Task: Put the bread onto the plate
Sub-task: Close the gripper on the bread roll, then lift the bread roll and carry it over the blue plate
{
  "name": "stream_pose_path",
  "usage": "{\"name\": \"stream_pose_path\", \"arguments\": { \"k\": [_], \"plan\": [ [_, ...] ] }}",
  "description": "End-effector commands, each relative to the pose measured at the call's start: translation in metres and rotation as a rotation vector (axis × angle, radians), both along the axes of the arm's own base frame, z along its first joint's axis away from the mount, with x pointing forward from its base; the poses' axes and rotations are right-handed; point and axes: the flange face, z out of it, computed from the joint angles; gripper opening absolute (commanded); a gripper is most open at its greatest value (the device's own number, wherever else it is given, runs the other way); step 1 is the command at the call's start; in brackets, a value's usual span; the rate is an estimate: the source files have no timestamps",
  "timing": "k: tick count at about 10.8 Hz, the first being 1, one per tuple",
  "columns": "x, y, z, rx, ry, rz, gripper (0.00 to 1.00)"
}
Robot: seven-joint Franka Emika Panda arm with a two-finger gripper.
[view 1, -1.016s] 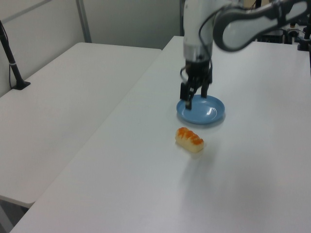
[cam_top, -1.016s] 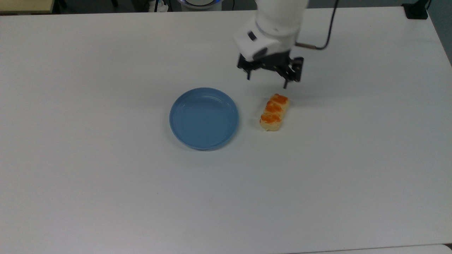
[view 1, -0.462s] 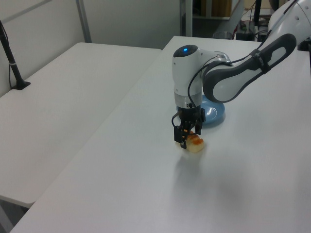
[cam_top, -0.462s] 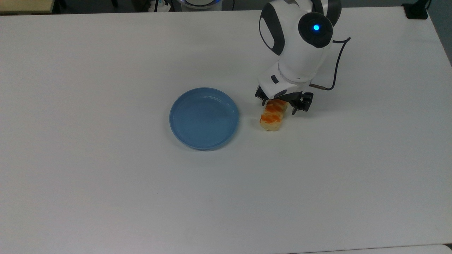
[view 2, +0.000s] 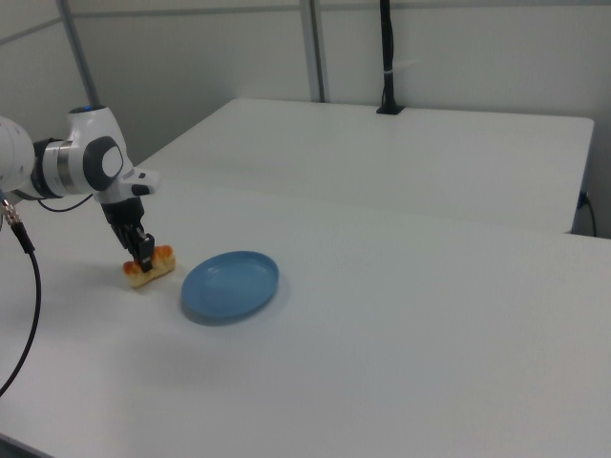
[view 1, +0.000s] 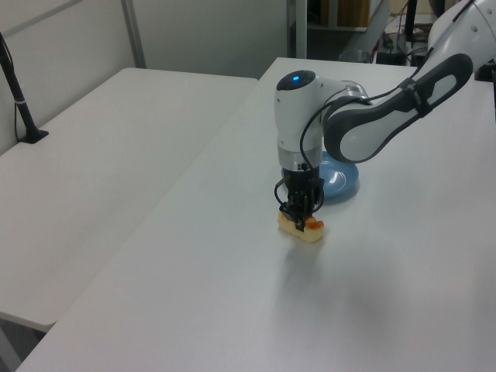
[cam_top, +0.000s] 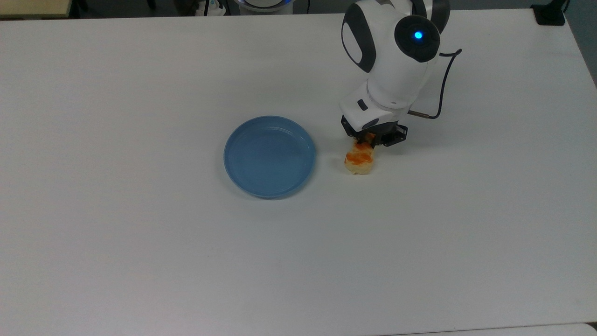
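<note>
Since half second ago, claw (cam_top: 368,138) clenched onto bread (cam_top: 358,158) on table (cam_top: 140,256), beside plate (cam_top: 269,156).

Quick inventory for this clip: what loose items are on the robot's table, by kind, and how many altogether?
Bread: 1, with the claw closed on it
Blue plate: 1
Total: 2

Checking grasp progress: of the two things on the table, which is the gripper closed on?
The bread, pinched by the gripper; the blue plate lies apart, untouched.
</note>
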Motion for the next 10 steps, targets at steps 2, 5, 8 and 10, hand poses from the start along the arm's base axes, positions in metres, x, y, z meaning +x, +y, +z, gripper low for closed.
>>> {"name": "stream_pose_path", "arguments": {
  "k": [2,5,8,10],
  "plan": [
    [0.005,-0.054,0.091,-0.02,0.016,0.118,0.14],
    [0.022,-0.14,0.096,-0.066,0.051,0.188,0.18],
    [0.035,-0.189,0.051,-0.098,0.103,0.195,0.34],
    [0.032,-0.179,0.022,-0.104,0.12,0.199,0.64]
  ]
}}
